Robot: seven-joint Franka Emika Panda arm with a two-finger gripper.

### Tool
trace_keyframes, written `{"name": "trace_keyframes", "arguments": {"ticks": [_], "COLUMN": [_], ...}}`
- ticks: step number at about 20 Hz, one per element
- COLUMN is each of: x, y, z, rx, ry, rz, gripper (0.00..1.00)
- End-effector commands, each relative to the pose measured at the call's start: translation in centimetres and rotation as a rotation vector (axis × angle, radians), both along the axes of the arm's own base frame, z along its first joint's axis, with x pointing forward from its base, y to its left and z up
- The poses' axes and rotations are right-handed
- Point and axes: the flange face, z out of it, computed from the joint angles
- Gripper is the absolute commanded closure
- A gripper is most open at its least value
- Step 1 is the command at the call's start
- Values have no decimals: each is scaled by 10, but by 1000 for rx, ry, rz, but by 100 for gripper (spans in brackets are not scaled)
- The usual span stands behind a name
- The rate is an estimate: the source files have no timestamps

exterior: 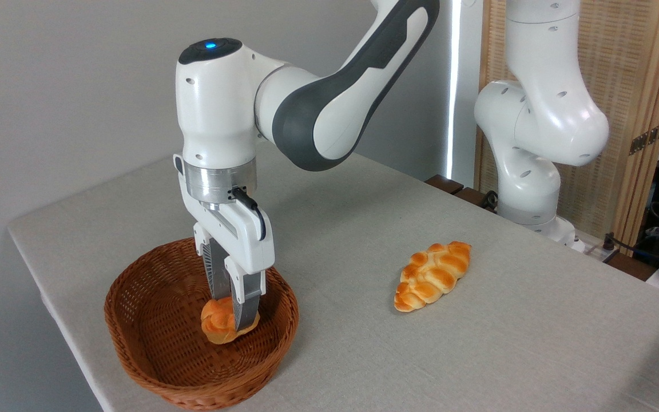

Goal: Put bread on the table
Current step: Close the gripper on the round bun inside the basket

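The bread (218, 326), a small round orange-golden bun, is inside the brown wicker basket (152, 355) at the front left of the table (364, 229). My gripper (231, 312) reaches straight down into the basket. Its two fingers are still open at the bun's sides, one in front and one behind. Whether the bun rests on the basket floor or hangs just above it cannot be told.
A longer braided golden loaf (433, 276) lies on the grey cloth right of centre. The arm's white base (530, 171) stands at the table's far right edge. Cables and a wooden screen are beyond it. The table's left corner is near the basket.
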Motion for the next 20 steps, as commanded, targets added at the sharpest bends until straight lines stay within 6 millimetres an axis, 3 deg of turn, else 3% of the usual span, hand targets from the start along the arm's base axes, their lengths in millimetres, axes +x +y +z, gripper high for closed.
{"name": "trace_keyframes", "arguments": {"ticks": [1, 12, 20], "x": [-3, -3, -7], "y": [1, 1, 9], "z": [-1, 0, 25], "rx": [-14, -18, -63], "ry": [-7, -8, -1], "rz": [-7, -3, 43], "gripper": [56, 59, 61]}}
